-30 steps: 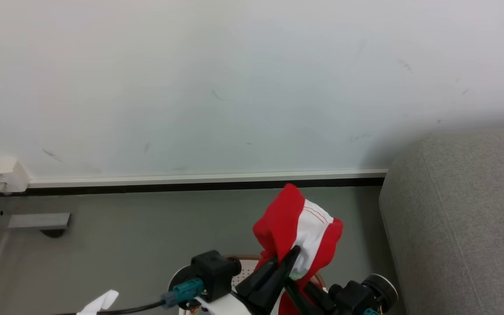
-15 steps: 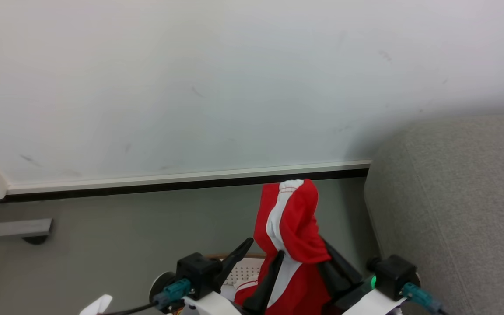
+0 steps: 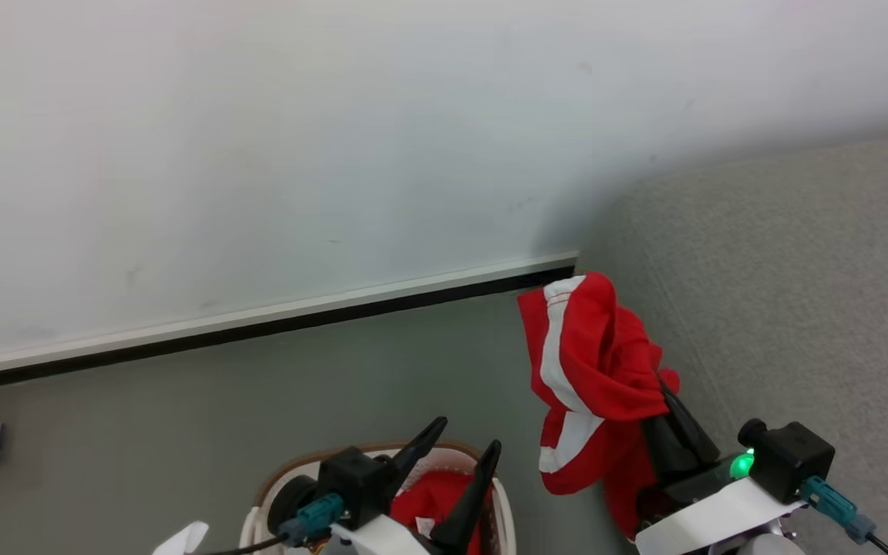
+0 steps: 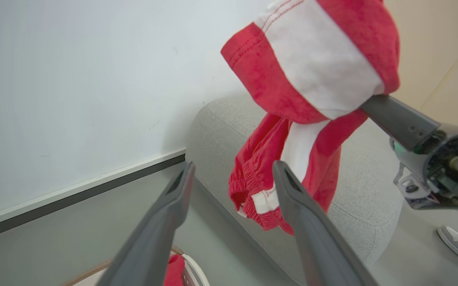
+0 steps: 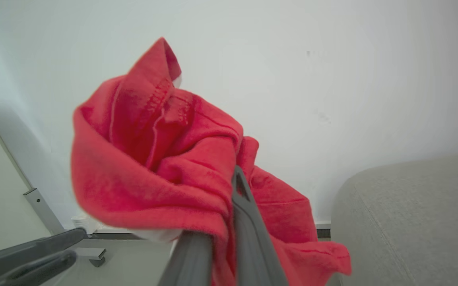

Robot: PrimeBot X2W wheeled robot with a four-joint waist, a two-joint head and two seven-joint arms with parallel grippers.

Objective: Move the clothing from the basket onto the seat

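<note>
Red garment [image 3: 583, 362] with a broad white stripe is hanging from your right gripper [image 3: 667, 405], whose fingers are clamping shut on a bunched fold of it. You are carrying it in the air, clear of the basket [image 3: 270, 486] and just beside the rounded corner of the seat [image 3: 783, 293], but not yet over the cushion. In the head view its lower folds are dangling above the floor [image 3: 182, 408] between basket and seat. Whether the cloth is brushing the seat's side I cannot tell.

Your left gripper [image 3: 467, 434] is standing wide open and holding nothing, hovering over the basket with its fingers pointing up toward the wall.

As for progress, you are looking at a job partway through, by my reading. One garment is lifted out and in transit. On the stretch of seat you are seeing, no clothing is lying yet. At least one more red piece [image 3: 432, 493] is sitting in the basket, between the left gripper's fingers in the head view. You are left with bringing the held garment over the cushion, letting it go there, and then going back for what is waiting in the basket.
</note>
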